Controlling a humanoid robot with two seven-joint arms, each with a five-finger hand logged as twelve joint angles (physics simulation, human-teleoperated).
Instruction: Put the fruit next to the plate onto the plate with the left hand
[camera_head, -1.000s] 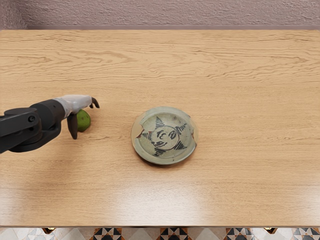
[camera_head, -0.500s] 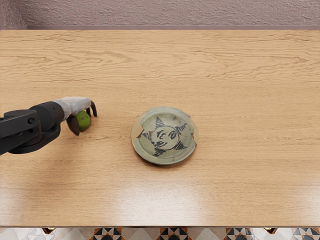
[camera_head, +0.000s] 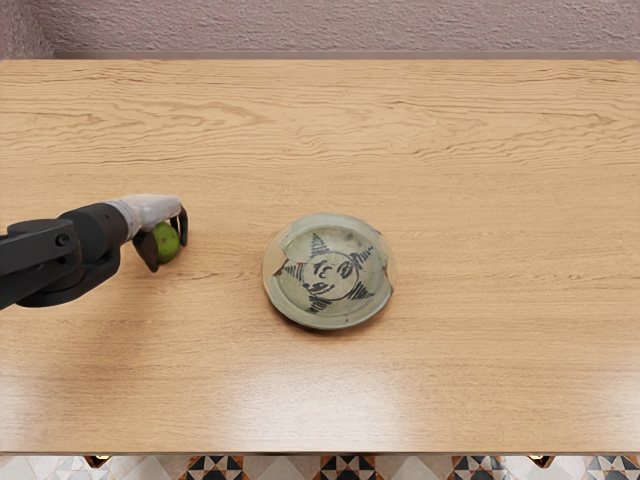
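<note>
Plate: round ceramic with a dark star pattern, its whole face showing, near the table's centre. Fruit: green and roundish, no long axis or pointing end discernible, well left of the plate and apart from it. Left hand: fingers curled closely round the fruit, dark thumb on its near side. Table: pale wood, reaching back to a wall.

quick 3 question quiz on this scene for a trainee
1. True or false: the fruit lies on the plate.
2. The left hand is: A open above the plate, B curled around the fruit, C flat beside the plate.
3. Fill in: in the picture the plate sits to the fruit's ____.

Key: 1 false; 2 B; 3 right.
</note>
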